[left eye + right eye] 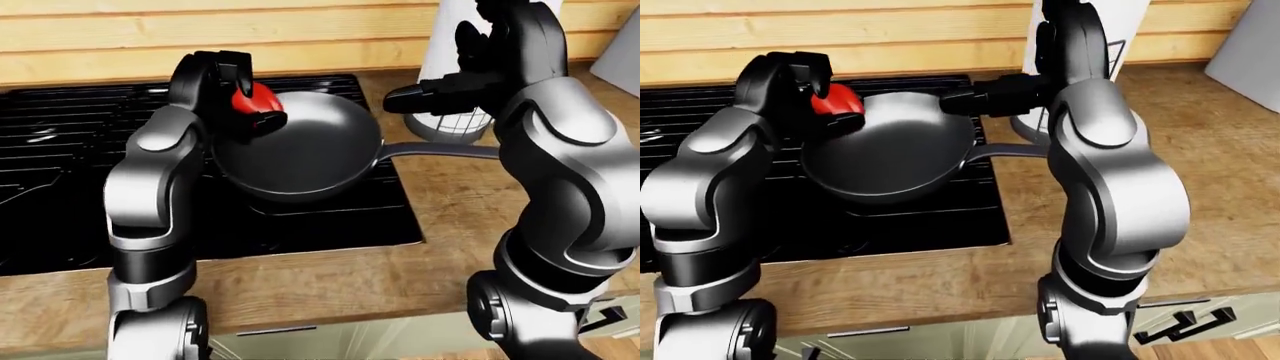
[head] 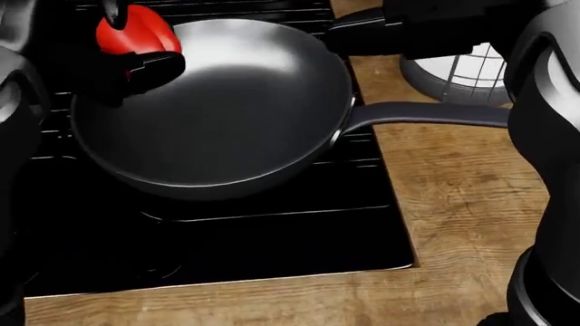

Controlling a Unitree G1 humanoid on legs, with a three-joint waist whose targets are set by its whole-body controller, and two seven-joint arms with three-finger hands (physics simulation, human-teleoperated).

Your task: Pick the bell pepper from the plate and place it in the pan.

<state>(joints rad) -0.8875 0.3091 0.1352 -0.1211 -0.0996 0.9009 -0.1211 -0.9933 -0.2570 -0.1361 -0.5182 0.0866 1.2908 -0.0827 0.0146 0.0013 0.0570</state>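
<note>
- The bell pepper (image 2: pixel 134 30) is gripped in the left hand (image 2: pixel 127 54), held over the pan (image 2: pixel 217 109) rim nearest the stove's (image 2: pixel 226 238) far-left corner.
- The pan's inside is seen bare in the head view.
- The right hand (image 1: pixel 425 96) is held unclenched above the pan handle (image 2: pixel 426 113).
- A white appliance with a round, gridded base on the counter (image 2: pixel 462 204) is shown better by the left-eye view.

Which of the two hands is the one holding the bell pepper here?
The left hand, at the pan's upper-left rim in the head view: its fingers close round the red bell pepper. The right hand holds nothing, hovering above the pan's handle.
</note>
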